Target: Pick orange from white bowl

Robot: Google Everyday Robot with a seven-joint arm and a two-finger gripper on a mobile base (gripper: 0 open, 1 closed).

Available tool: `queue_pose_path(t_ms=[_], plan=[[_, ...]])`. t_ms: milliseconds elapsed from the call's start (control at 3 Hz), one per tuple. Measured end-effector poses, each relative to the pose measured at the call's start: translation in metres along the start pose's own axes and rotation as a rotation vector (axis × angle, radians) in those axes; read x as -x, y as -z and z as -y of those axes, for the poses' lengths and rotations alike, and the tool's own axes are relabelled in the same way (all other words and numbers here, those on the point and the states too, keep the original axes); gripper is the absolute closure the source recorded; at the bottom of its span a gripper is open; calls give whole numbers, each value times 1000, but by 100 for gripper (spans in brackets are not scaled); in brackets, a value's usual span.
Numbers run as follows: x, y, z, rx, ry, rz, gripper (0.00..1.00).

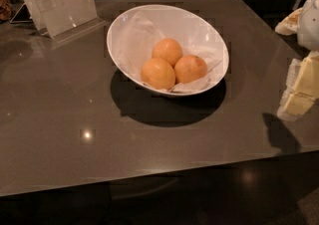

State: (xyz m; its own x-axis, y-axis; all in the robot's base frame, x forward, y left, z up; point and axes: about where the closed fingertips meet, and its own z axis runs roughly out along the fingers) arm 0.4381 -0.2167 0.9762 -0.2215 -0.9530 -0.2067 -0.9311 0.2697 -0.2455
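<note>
Orange (190,68) sat in bowl (113,37), rightmost of 3, pressed against 2 paler oranges (157,73), on crumpled paper (133,34). Gripper (302,83) hung at frame's right edge, well apart from bowl; it was open. Prob. best approach: drop from above, straddle orange on its free sides w/o nudging neighbours, close gently, lift straight.
</note>
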Motion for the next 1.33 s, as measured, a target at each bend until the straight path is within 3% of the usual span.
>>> queue_pose_path(t_ms=[333, 667, 1000, 1333], plan=[[0, 0, 0, 0, 0, 0, 0], [11, 0, 14, -14, -3, 68, 0], [36, -9, 45, -2, -6, 163, 0], [70, -25, 74, 38, 12, 259, 0]])
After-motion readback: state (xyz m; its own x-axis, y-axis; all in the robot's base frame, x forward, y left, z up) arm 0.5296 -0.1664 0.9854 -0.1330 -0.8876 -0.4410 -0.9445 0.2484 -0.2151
